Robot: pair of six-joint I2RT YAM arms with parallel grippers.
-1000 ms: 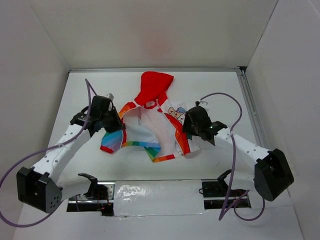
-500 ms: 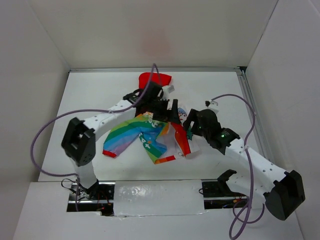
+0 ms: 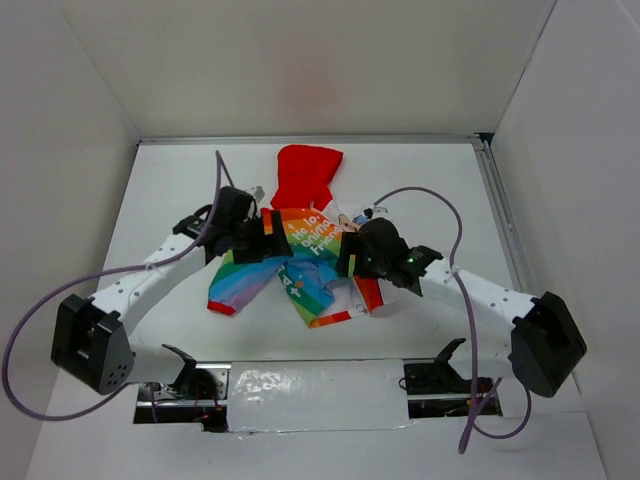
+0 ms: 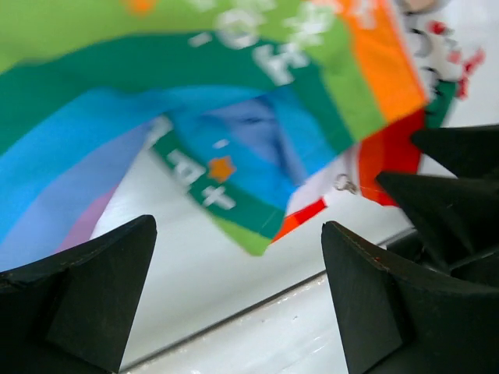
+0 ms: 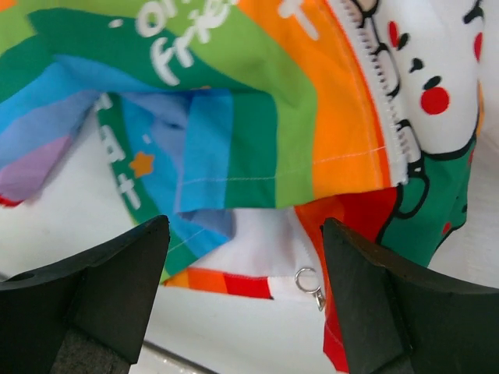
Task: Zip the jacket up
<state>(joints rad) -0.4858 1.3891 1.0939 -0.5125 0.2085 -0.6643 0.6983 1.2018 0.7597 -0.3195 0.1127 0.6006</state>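
The jacket lies mid-table, its red hood toward the far wall. One rainbow front panel is folded across its body. My left gripper hovers open just left of the panel, and its view shows the striped fabric beyond empty jaws. My right gripper is open at the jacket's right front edge. Between its fingers lie the white lining, the hem and a small metal zipper ring. Zipper teeth run along the orange stripe.
White walls enclose the table on three sides. A metal rail runs down the right edge. A taped strip crosses the near edge between the arm bases. Purple cables loop above both arms.
The left front panel, open before with the lining showing, now lies folded over the jacket. My left gripper has let go and drawn back left. The right gripper has opened wider.
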